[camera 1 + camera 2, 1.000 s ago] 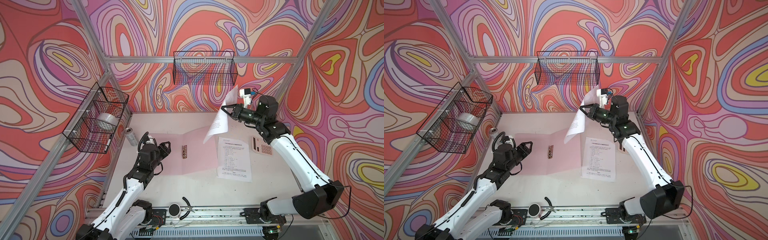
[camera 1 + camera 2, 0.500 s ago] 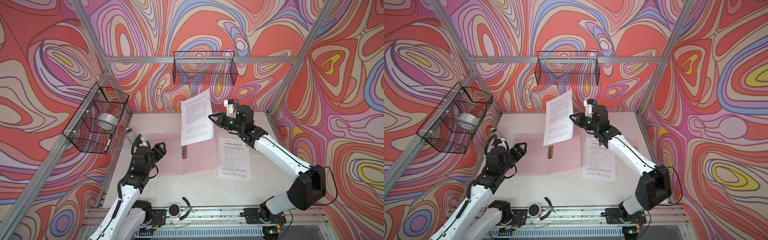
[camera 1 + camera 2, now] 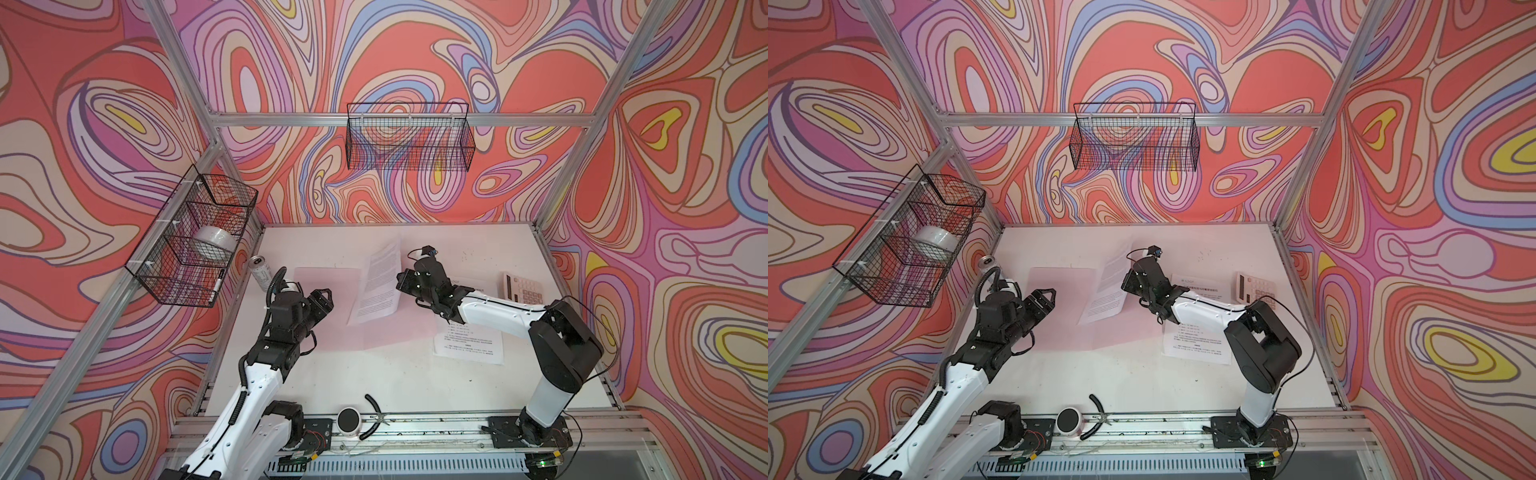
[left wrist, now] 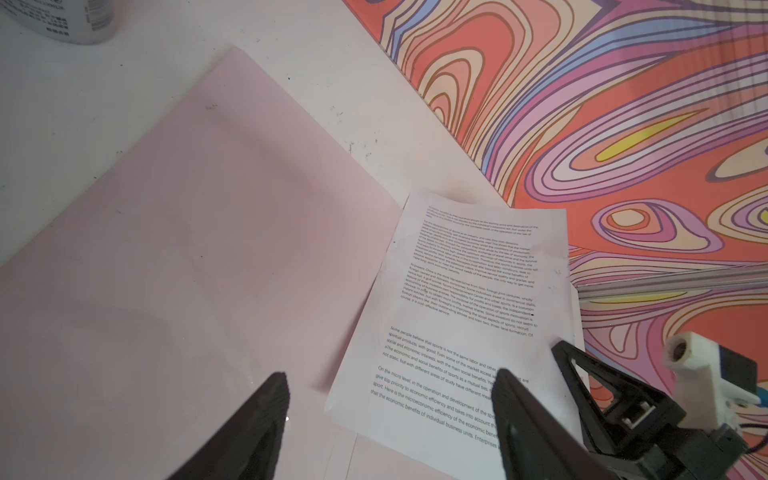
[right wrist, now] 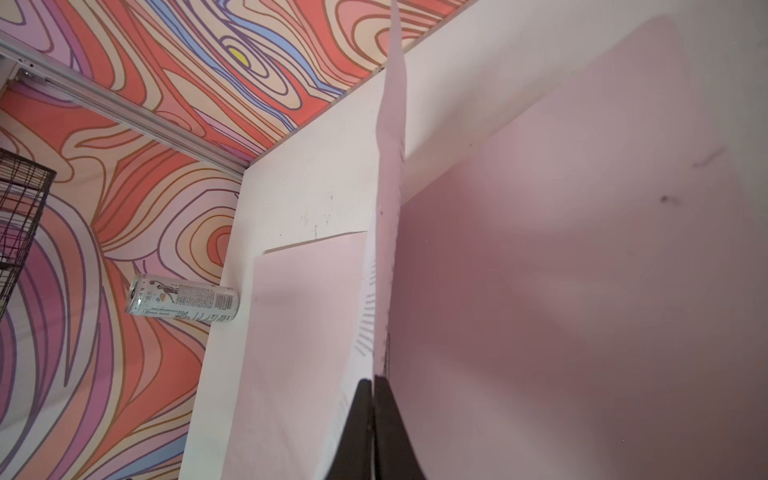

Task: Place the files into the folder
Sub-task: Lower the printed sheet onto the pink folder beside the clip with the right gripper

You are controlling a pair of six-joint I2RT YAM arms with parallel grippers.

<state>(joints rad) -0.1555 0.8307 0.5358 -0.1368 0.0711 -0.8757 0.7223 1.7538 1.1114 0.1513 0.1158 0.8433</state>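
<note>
The right pincer (image 3: 400, 283) is pinched tight on one sheet (image 3: 376, 286), tilted up over the open pink folder (image 3: 374, 336). The left pincer (image 3: 326, 297) is wide, over the folder's left half. A second sheet (image 3: 469, 345) lies under the right arm. A can (image 3: 259, 272) stands by the folder's corner.

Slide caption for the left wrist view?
Open left gripper above the pink folder; right gripper pinches a printed sheet partly over it.

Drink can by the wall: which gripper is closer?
Left. The left gripper hovers open over the folder beside the can; the right gripper, pinching a sheet, is farther across.
</note>
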